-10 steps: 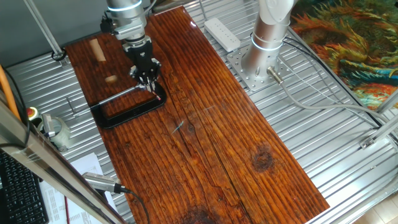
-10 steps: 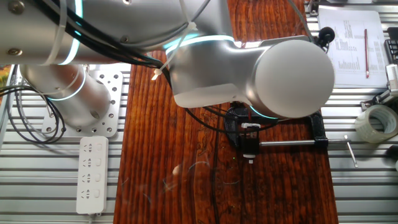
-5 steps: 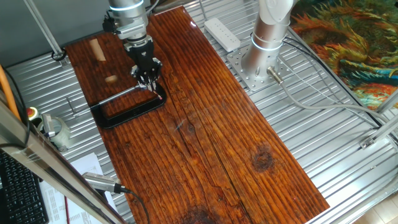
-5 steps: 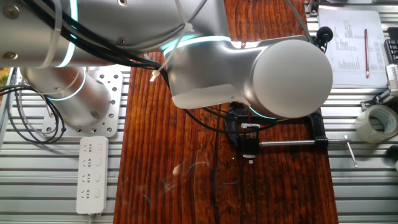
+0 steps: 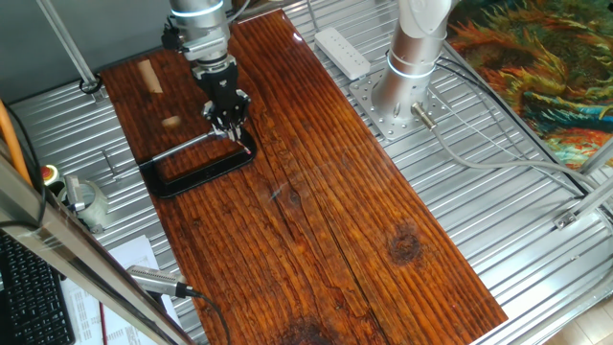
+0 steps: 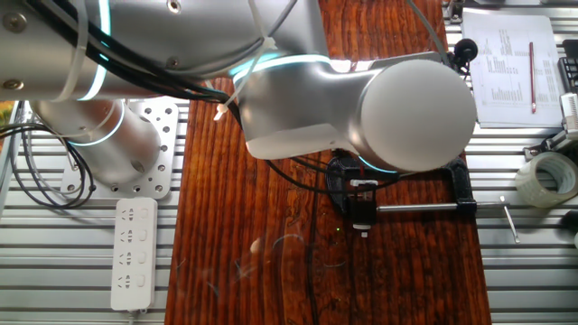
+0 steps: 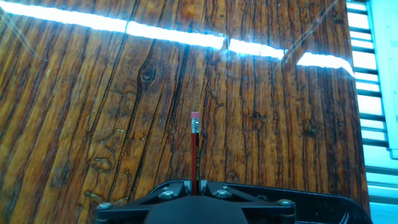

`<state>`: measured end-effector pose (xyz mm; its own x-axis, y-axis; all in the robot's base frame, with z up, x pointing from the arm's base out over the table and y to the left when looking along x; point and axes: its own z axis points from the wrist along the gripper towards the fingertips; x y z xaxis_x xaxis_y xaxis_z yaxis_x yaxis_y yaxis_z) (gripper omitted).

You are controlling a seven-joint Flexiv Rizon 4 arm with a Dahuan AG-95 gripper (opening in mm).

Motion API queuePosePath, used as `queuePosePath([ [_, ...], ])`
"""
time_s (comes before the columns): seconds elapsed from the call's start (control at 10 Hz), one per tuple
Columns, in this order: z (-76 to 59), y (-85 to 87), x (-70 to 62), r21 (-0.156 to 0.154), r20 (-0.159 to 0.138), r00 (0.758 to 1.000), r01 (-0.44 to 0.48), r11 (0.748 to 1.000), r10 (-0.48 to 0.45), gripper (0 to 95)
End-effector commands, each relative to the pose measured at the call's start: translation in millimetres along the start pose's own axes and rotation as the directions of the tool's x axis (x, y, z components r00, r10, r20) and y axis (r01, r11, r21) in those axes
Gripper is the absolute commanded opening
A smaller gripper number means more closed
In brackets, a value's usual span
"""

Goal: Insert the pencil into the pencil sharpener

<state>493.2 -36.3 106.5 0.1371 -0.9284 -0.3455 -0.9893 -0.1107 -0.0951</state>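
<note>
Your tabletop (image 5: 326,220) fills most of each fixed view: a long, dark, glossy wooden board on a ribbed metal frame. In the hand view its grain runs away from you, with a bright strip of reflected light across the top.

Your arm (image 6: 361,108) blocks much of the other fixed view, its pale grey body hanging over the middle of the board. In the one fixed view it comes down from the top edge, near the far left end of the board.

Just below it lies the clamp (image 5: 192,165), a black C-shaped frame flat on the wood, its silver rod (image 6: 424,208) running out to one side. In the other fixed view the rod ends in a small crossbar past the board's edge.

Beyond the clamp, near the far corner, you have a pale dowel (image 5: 148,77) lying on the board, with a smaller brown stub (image 5: 171,122) close by. A white power strip (image 6: 133,254) sits off the board by the arm's base plate.

Your gripper (image 5: 233,123) is right over the clamp's inner end, fingers pointing down and drawn in narrow around the pencil (image 7: 195,149). In the hand view the thin reddish stick rises from between the black fingers at the bottom edge, its pale tip pointing up the frame over bare wood. I cannot make out a sharpener in any view.
</note>
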Motion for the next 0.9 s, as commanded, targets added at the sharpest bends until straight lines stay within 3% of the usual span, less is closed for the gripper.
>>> queuePosePath([
  [0.1, -0.5, -0.9, 0.2, -0.007, 0.002, 1.000, -0.005, 1.000, 0.005, 0.0],
  [0.2, -1.6, -3.2, -1.0, -0.011, 0.000, 1.000, -0.003, 1.000, 0.003, 0.0],
  [0.3, -2.5, -4.8, -2.0, -0.015, -0.006, 1.000, -0.003, 1.000, 0.002, 19.0],
  [0.5, -3.8, -6.1, -3.1, -0.018, -0.017, 1.000, 0.004, 1.000, -0.004, 19.0],
  [0.9, -6.5, -14.8, -8.1, -0.021, -0.010, 1.000, -0.028, 0.999, 0.028, 19.0],
])
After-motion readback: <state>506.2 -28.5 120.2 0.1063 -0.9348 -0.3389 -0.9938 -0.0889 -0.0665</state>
